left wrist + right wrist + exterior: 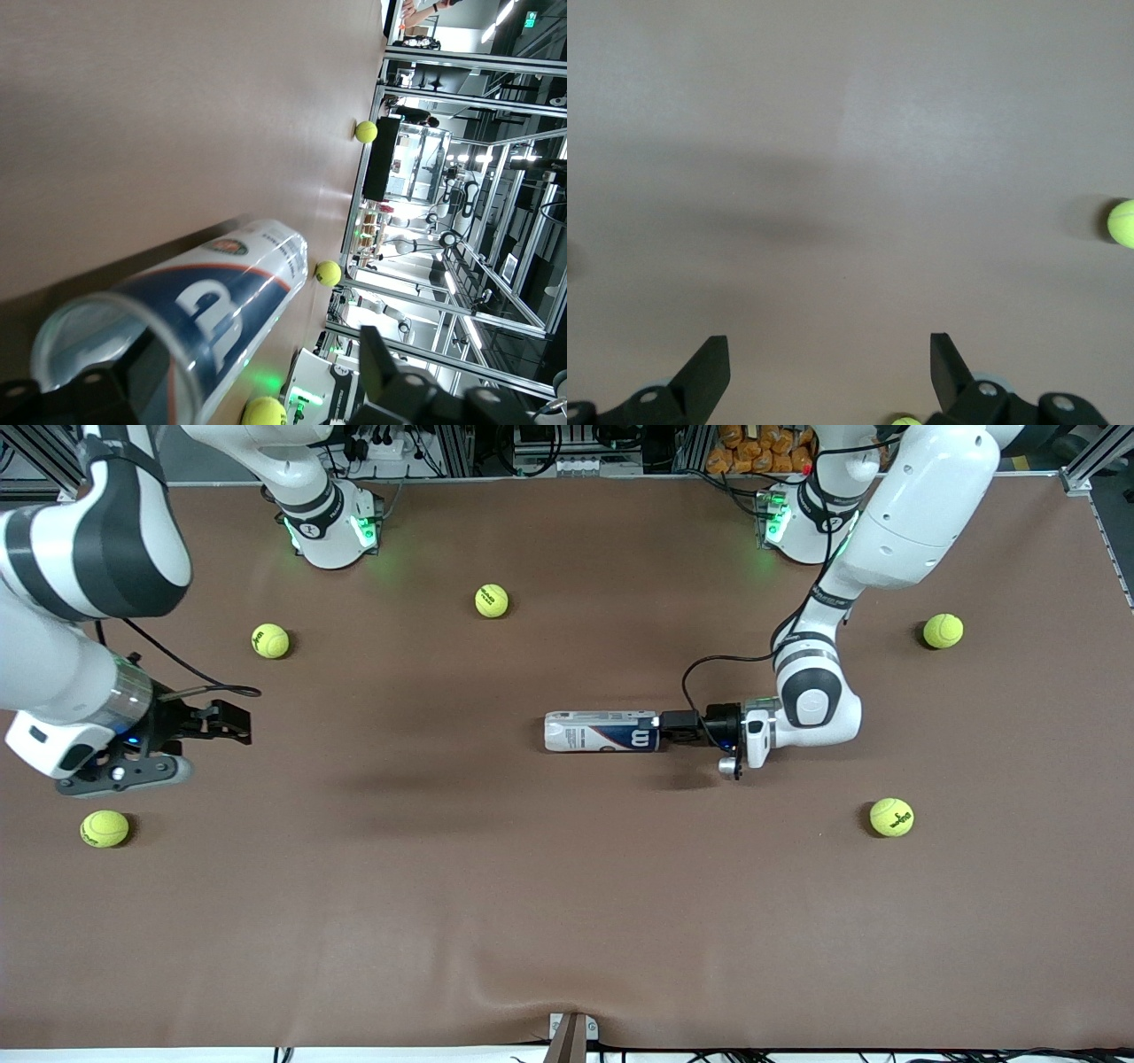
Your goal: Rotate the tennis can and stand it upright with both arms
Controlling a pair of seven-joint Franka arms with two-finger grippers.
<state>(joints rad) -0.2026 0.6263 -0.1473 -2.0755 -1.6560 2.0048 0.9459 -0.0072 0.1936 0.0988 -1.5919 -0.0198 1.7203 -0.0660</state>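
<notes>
The tennis can (602, 732) lies on its side in the middle of the brown table, its dark blue "W" band toward the left arm's end. My left gripper (666, 726) is low at that end of the can. It is open, with its fingers on either side of the can's clear rim. In the left wrist view the can (213, 301) overlaps the left finger, with open space between it and the right finger, and my left gripper (230, 354) is not closed on it. My right gripper (232, 722) is open and empty, up over bare table near the right arm's end, and it also shows in the right wrist view (826, 341).
Several yellow-green tennis balls lie scattered on the table: one (492, 600) near the arm bases, one (270, 640) and one (104, 828) by the right arm, one (943, 631) and one (891, 817) by the left arm. The table (567, 921) is bare nearer the camera.
</notes>
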